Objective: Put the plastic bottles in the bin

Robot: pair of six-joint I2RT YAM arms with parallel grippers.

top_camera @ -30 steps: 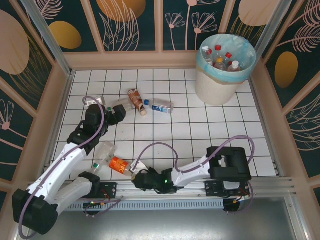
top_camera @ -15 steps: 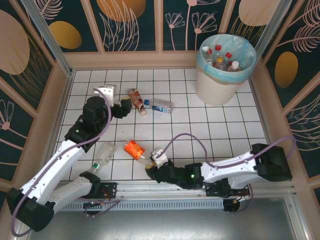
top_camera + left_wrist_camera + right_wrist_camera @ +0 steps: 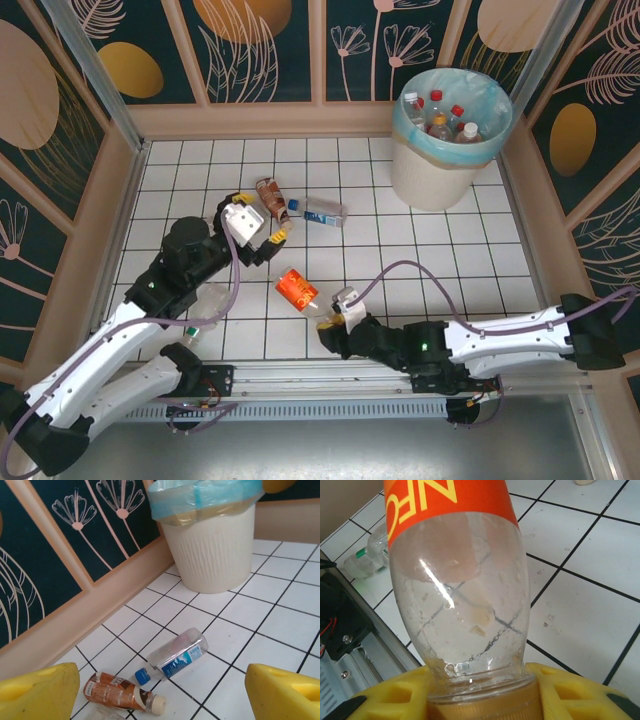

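My right gripper (image 3: 333,312) is shut on the neck of a clear bottle with an orange label (image 3: 297,288), held off the tiles near the front middle. Seen from the right wrist, the orange-label bottle (image 3: 455,580) rises from between the yellow fingers (image 3: 570,690). My left gripper (image 3: 265,220) is open and empty, just left of a brown-label bottle (image 3: 270,197) and a blue-label bottle (image 3: 320,211) lying on the floor. The left wrist view looks past the gripper (image 3: 165,687) at the blue-label bottle (image 3: 177,652), the brown-label bottle (image 3: 117,692) and the bin (image 3: 215,550). The bin (image 3: 430,175) stands far right, with several bottles (image 3: 440,118) inside.
A clear bottle with a green cap (image 3: 205,308) lies by the left arm, partly under it, and shows as the green-capped bottle (image 3: 367,555) in the right wrist view. Patterned walls enclose the tiled floor. A metal rail (image 3: 330,385) runs along the near edge.
The right arm has stretched out to the right and carried the orange-label bottle up and rightward. The left gripper has swung right, closer to the brown-label bottle.
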